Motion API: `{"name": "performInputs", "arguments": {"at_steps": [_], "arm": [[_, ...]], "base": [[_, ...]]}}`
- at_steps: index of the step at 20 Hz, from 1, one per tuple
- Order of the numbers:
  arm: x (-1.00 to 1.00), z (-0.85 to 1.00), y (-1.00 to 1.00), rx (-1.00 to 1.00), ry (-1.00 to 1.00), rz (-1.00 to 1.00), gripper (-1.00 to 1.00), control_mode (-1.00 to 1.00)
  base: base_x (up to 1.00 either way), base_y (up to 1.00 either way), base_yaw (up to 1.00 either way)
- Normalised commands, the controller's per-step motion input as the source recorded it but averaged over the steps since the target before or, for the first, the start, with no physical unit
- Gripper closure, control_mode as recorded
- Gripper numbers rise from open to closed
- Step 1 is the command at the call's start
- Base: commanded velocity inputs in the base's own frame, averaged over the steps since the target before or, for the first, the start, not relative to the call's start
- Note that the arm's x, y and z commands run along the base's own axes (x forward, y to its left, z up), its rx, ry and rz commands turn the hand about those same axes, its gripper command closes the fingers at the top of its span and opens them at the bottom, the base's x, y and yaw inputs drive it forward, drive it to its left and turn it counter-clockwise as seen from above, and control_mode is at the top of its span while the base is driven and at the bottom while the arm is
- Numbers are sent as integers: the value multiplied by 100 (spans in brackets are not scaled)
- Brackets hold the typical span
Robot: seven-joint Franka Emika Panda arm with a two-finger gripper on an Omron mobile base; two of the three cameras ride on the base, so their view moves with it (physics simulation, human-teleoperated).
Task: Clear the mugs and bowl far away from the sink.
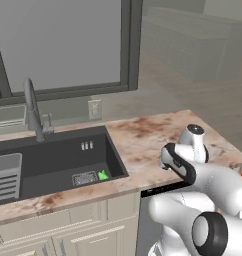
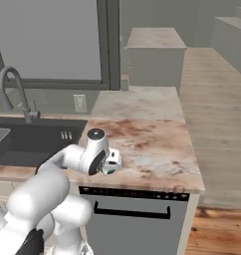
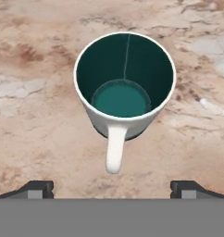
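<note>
On the counter (image 2: 157, 144) well to the right of the sink (image 1: 53, 160), your gripper (image 3: 112, 187) hung over the upright white mug (image 3: 124, 88), jaws spread wide and touching nothing.

A large dark-framed window (image 1: 63, 45) sits above the marbled brown counter (image 1: 143, 135). Wood plank floor (image 2: 217, 99) stretches behind, with a pale kitchen island (image 2: 155, 55) and cream cabinets (image 1: 68, 230).
</note>
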Motion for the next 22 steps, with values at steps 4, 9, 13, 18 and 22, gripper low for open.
{"name": "performInputs", "arguments": {"at_steps": [4,9,13,18,22], "arm": [[15,-10,0,0,0,0,-100,-100],[22,-7,0,0,0,0,-100,-100],[7,-13,0,0,0,0,-100,-100],[0,-17,-1,0,0,0,-100,-100],[0,-23,0,0,0,0,100,-100]], "base": [[0,0,0],[0,0,0],[0,0,0],[0,0,0],[0,0,0]]}}
